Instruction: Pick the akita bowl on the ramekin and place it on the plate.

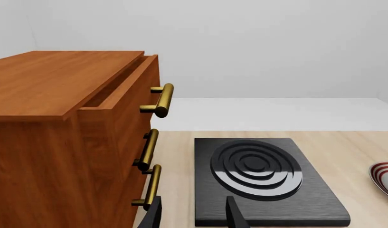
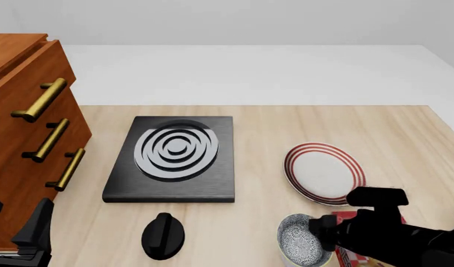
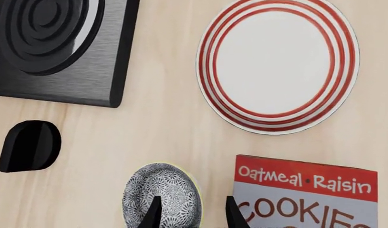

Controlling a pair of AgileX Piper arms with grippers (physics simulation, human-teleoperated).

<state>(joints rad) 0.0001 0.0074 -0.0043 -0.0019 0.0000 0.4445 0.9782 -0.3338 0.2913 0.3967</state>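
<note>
The akita bowl [image 3: 162, 192], speckled grey-white inside, sits near the table's front edge, also seen in the front view [image 2: 299, 240]. Under it only a pale edge of the ramekin [image 2: 285, 259] shows. My right gripper [image 3: 192, 210] is open and hangs right over the bowl. One finger is above the bowl's inside and the other outside its rim, on the side toward the cookie box. The red-ringed plate [image 3: 277, 64] lies bare just beyond the bowl, and shows in the front view [image 2: 323, 172]. Over the table's front left corner, my left gripper [image 1: 194, 216] is open and holds nothing.
A black stove [image 2: 175, 158] with grey rings lies at centre, with a black knob [image 2: 162, 235] in front of it. A wooden drawer cabinet [image 2: 26, 144] with brass handles stands at the left. A red cookie box [image 3: 305, 190] lies right beside the bowl.
</note>
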